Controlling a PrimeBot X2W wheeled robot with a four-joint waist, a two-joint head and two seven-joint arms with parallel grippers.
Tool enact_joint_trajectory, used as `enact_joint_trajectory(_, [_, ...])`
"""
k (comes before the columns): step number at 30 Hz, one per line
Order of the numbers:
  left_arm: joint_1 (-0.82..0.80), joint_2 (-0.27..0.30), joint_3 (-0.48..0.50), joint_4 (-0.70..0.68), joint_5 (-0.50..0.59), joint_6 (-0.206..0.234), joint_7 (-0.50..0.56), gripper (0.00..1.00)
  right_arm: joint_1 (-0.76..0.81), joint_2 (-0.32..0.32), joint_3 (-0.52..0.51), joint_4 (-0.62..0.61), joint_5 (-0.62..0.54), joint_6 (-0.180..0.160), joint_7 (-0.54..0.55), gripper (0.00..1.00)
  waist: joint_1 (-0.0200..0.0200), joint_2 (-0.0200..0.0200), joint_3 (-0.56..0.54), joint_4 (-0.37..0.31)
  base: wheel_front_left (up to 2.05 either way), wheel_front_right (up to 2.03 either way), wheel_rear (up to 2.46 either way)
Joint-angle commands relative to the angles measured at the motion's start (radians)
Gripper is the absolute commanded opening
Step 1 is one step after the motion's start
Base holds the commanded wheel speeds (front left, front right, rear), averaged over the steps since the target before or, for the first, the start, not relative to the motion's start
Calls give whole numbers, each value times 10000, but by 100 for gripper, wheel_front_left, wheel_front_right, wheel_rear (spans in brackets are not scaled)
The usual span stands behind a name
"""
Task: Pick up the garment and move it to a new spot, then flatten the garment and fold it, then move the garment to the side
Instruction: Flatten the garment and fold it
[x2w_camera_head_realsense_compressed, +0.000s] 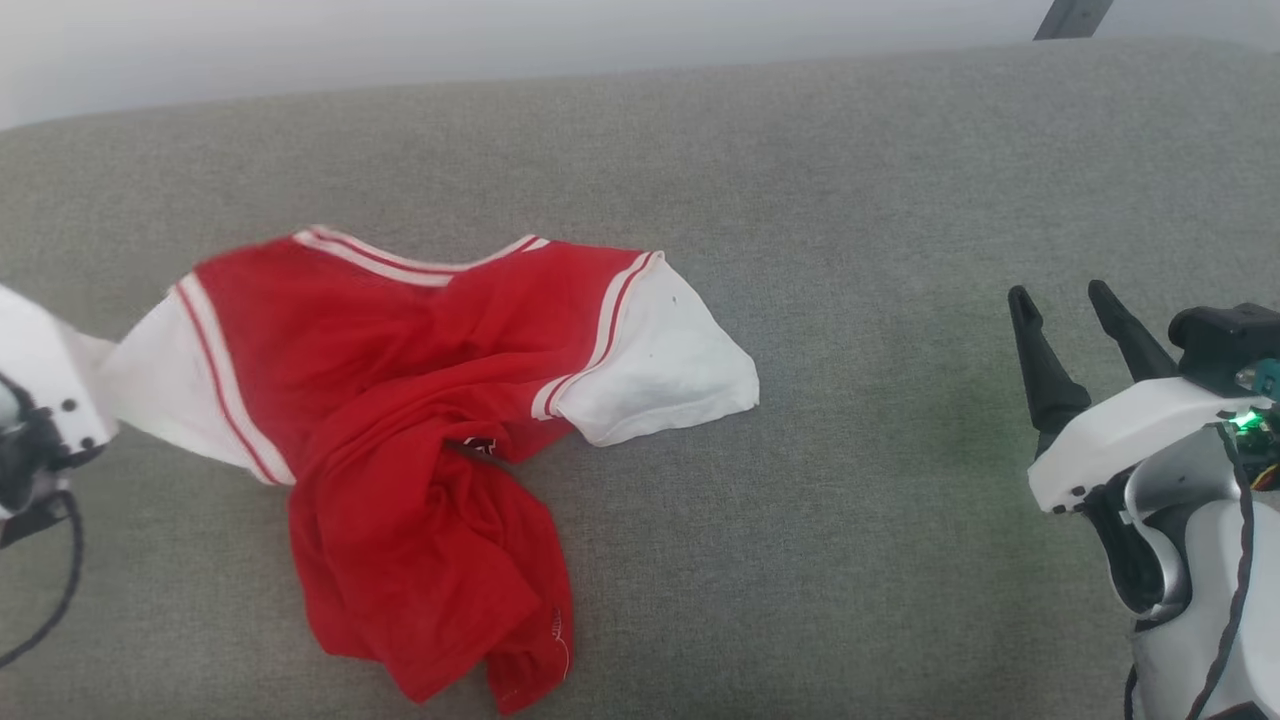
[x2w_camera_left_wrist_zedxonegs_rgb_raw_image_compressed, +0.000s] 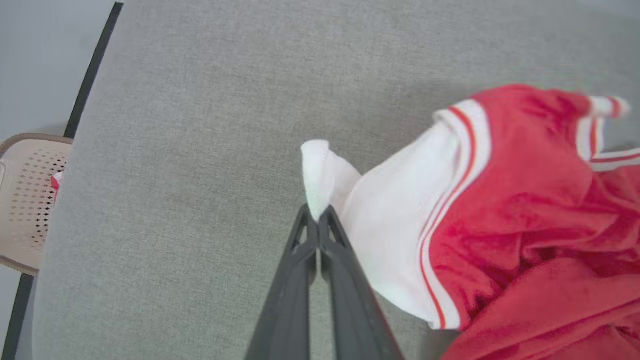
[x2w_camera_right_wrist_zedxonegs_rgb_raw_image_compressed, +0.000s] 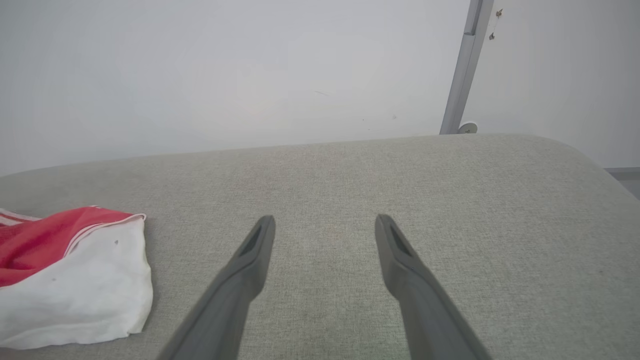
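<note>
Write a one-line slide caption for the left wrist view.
Left gripper shut on the white sleeve of a red jersey lying on grey upholstery.

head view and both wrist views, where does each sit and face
Head view: on the head, looking down at the garment on a grey cushion; right gripper open, lower right.
Left wrist view: on the left arm, along the left gripper, shut on a sleeve tip.
Right wrist view: on the right arm, past its open fingers, across the cushion to a wall.
Shared: head and right wrist show the free sleeve.
</note>
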Motion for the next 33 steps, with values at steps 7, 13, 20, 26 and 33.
enact_joint_trajectory(7, [-308,-203,418,1498,-9,-7,-827,0,-133,-58,69,-77,-28,1,72,100,0,0,244,-124,0,0,0])
enact_joint_trajectory(13, [-627,-683,529,2702,-119,-158,-1437,35,-257,-63,119,-106,-26,2,68,100,0,0,452,-206,0,0,0])
enact_joint_trajectory(20, [-1057,-845,410,3375,-54,-683,-1771,100,-334,-37,170,-103,-68,2,99,100,0,0,535,-140,0,0,0])
enact_joint_trajectory(26, [-1224,-726,215,3293,87,-1309,-1953,100,-249,-73,200,-85,-45,2,31,100,0,0,439,44,0,0,0])
enact_joint_trajectory(33, [-1139,-584,-231,3105,309,-1971,-1910,100,-243,-105,356,-105,4,2,48,100,0,0,319,232,0,0,0])
